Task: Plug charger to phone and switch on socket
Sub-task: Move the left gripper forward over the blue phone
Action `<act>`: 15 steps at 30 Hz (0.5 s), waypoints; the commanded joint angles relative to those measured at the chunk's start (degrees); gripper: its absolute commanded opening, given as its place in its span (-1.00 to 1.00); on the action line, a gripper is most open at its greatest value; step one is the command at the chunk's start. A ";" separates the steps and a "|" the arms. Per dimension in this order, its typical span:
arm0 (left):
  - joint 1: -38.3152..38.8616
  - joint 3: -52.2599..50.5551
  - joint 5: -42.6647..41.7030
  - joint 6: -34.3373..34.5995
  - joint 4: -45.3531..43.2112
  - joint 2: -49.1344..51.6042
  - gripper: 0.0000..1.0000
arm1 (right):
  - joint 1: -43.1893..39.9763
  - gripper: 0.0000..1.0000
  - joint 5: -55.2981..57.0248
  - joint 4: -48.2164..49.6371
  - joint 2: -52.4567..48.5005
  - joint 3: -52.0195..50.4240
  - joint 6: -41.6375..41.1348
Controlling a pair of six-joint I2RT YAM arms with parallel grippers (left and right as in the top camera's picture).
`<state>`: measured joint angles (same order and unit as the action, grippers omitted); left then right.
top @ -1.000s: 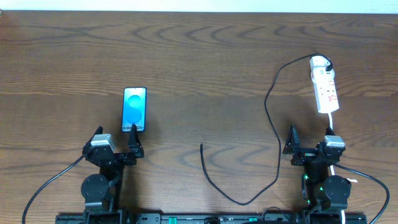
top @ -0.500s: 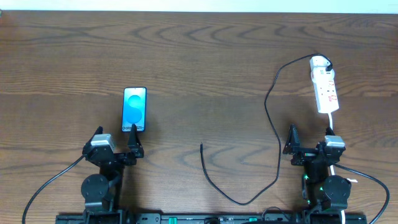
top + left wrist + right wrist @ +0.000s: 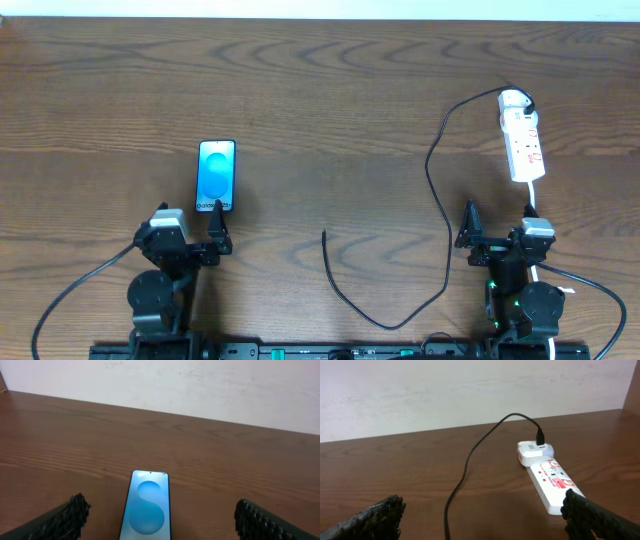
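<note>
Left gripper (image 3: 160, 510) is spread wide and empty, with the slim blue-screened smartphone (image 3: 217, 176) lying flat just ahead, between its fingers. Right gripper (image 3: 482, 505) is spread wide too, holding nothing. The long thin black charger cable (image 3: 437, 200) loops over the dark wooden table (image 3: 320, 90), free tip mid-table, plug at the white elongated power strip's (image 3: 524, 140) far end

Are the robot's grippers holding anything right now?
No, nothing. The left gripper is open near the slim blue-screened phone, and the right gripper is open and empty too.
</note>
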<state>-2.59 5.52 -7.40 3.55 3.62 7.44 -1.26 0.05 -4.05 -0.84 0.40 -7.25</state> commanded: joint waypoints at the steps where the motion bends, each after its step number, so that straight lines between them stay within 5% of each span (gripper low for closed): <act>1: -0.24 5.03 -0.72 -2.67 -0.20 4.46 0.91 | 0.59 0.98 0.90 -0.24 0.22 -0.09 -0.87; 15: -0.24 21.07 -0.76 -5.27 0.72 26.25 0.91 | 0.61 0.99 0.87 -0.24 0.22 -0.09 -0.87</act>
<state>-2.59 22.90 -7.60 -0.40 4.08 30.00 -1.26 0.08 -4.05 -0.84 0.40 -7.27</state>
